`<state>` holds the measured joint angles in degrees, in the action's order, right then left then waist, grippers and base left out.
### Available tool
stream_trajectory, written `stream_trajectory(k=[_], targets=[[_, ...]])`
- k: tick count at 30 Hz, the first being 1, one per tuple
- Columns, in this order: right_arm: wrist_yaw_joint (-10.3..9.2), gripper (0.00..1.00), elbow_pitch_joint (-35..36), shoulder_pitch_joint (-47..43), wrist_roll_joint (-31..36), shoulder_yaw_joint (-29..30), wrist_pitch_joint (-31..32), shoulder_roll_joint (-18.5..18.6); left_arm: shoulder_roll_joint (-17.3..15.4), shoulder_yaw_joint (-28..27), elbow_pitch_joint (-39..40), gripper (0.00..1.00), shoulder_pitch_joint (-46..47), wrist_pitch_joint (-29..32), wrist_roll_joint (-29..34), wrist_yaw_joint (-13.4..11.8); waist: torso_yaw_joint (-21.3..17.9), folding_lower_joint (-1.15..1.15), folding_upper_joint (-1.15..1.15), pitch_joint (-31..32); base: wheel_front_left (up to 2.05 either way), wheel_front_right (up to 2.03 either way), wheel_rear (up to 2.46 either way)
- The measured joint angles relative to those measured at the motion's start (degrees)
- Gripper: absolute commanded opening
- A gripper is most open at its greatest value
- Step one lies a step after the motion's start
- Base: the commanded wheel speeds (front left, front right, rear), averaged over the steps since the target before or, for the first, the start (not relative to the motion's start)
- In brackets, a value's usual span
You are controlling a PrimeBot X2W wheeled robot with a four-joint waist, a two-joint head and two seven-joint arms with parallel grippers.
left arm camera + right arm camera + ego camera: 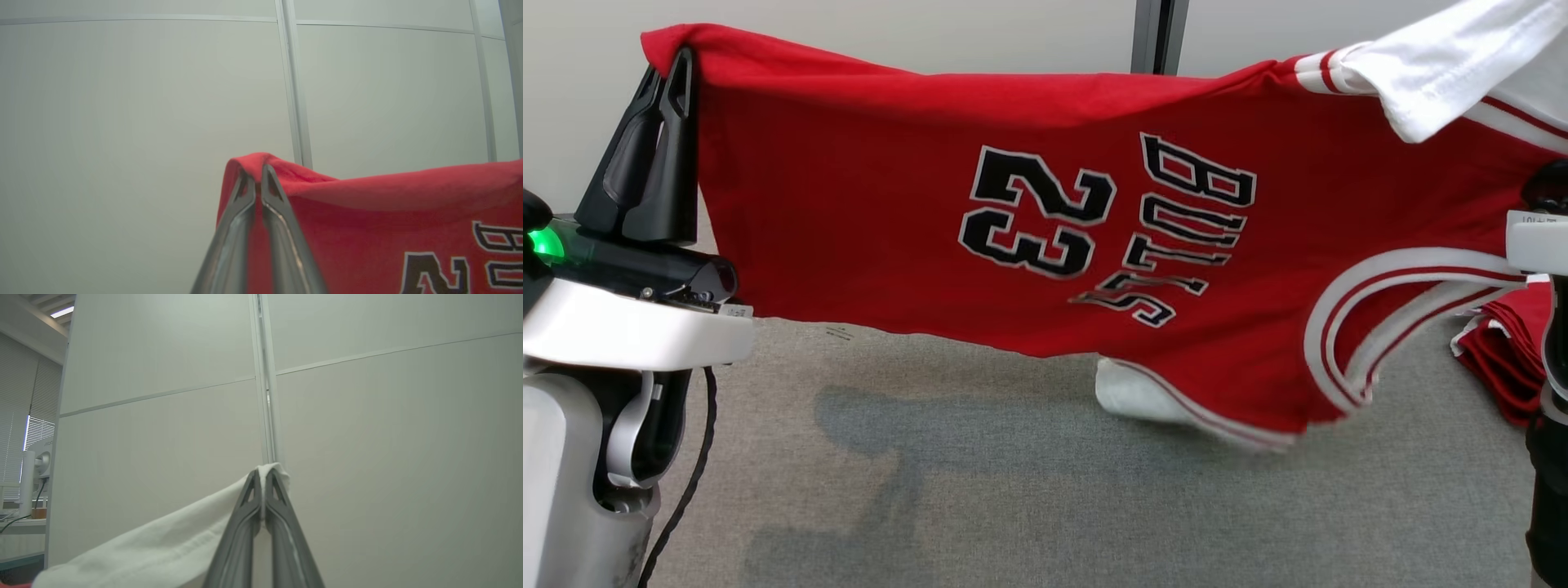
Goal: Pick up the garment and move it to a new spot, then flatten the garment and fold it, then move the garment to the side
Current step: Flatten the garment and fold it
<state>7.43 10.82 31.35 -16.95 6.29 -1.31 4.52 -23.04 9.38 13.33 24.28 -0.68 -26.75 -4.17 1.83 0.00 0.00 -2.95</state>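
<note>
The garment is a red jersey with black "23" and "BULLS" lettering and white sleeves, hanging stretched sideways in the air above the grey surface. My left gripper is shut on its red corner at the upper left; in the left wrist view the closed fingertips of that gripper pinch the folded red edge. My right gripper is shut on a white sleeve, which rises toward the upper right corner of the head view. The other white sleeve hangs low, near the surface.
Grey carpet-like surface lies under the jersey. Another red and white garment lies in a pile at the right edge, behind my right arm. A black cable hangs by my left arm. Pale wall panels stand behind.
</note>
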Motion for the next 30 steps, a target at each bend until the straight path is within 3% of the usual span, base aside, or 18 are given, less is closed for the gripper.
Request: stream_trajectory(k=[9, 16, 23, 30], targets=[[0.0, 0.0, -2.9, 4.0, -1.71, -0.83, 0.11, 0.0, 0.27, -0.32, -0.63, 0.0, 3.04, -0.64, 0.26, -0.93, -0.2, 0.0, 0.0, -2.43, 0.0, 0.0, 0.0], [0.0, 0.0, -8.69, 14.39, -3.19, -3.57, -1.63, 1.47, 1.48, -0.27, -5.17, 0.0, 12.23, -2.96, 0.32, -0.04, -0.34, 0.0, 0.0, -6.93, 0.0, 0.0, 0.0], [0.0, 0.0, -21.46, 30.4, -6.28, -7.98, -3.64, 2.2, 3.23, 0.8, -18.17, 0.0, 26.48, -6.78, 0.14, 3.21, -0.54, 0.0, 0.0, -13.05, 0.0, 0.0, 0.0], [0.0, 0.0, -39.6, 45.15, -8.98, -11.31, -7.11, 2.2, 7.53, 2.58, -35.5, 0.0, 40.64, -10.92, -0.01, 6.19, 0.04, 0.0, 0.0, -17.66, 0.0, 0.0, 0.0]])
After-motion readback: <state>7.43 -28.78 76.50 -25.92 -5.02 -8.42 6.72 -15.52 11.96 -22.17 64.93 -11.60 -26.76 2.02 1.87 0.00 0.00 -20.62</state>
